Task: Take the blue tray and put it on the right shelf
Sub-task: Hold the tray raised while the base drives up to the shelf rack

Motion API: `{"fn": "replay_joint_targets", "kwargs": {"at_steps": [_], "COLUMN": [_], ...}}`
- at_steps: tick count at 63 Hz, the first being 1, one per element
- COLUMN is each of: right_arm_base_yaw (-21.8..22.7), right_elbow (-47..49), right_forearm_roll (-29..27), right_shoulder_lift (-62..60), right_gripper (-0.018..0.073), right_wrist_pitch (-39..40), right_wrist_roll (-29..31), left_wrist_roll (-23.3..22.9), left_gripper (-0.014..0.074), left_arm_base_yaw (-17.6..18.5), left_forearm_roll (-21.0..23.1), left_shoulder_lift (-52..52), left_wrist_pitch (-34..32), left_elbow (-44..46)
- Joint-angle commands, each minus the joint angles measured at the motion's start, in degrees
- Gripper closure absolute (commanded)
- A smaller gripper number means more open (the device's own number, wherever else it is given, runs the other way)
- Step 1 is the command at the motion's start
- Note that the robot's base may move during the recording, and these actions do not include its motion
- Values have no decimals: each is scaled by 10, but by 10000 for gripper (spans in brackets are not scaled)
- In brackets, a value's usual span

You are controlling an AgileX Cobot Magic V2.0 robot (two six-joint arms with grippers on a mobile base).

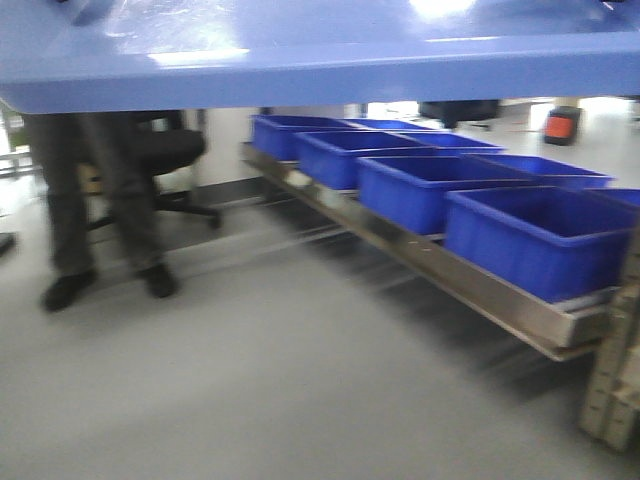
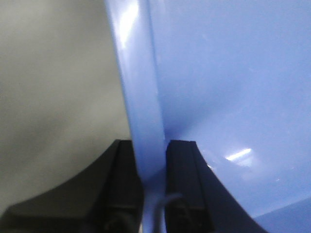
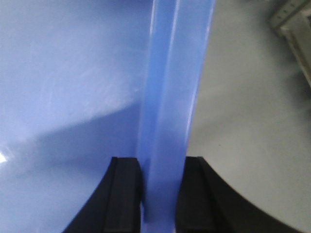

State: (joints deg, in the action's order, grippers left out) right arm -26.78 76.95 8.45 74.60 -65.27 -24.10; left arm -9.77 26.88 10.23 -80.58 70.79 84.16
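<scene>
The light-blue tray (image 1: 300, 60) is held up in the air and fills the top of the front view. My left gripper (image 2: 150, 160) is shut on the tray's left rim (image 2: 141, 97), black fingers (image 2: 182, 174) on both sides of it. My right gripper (image 3: 163, 174) is shut on the tray's right rim (image 3: 170, 87) in the same way. The tray's glossy inside (image 3: 63, 97) spreads out between the two wrist views. The steel right shelf (image 1: 470, 285) runs along the right of the front view, low and ahead of the tray.
Several deep dark-blue bins (image 1: 540, 235) stand in a row on the shelf. A perforated grey upright (image 1: 615, 380) stands at its near end. A person's legs (image 1: 90, 220) and a black office chair (image 1: 165, 160) are at the left. Grey floor (image 1: 250, 380) lies below.
</scene>
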Motion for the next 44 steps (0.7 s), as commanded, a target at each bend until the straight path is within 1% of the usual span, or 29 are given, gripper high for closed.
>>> {"fn": "replay_joint_targets", "kwargs": {"at_steps": [1,44], "right_arm_base_yaw": [-1,-1], "right_elbow": [17,17], "right_forearm_roll": [-1,-1], "right_shoulder_lift": [-17,-17], "right_gripper": [503,503], "right_wrist_pitch": [44,44], "right_wrist_roll": [21,21], "left_wrist_roll": [24,24], "left_gripper": [645,645], "left_arm_base_yaw": [7,7], "left_forearm_roll": [42,42], "left_shoulder_lift": [18,18], "left_wrist_pitch": [-16,-16], "left_elbow": [20,20]}}
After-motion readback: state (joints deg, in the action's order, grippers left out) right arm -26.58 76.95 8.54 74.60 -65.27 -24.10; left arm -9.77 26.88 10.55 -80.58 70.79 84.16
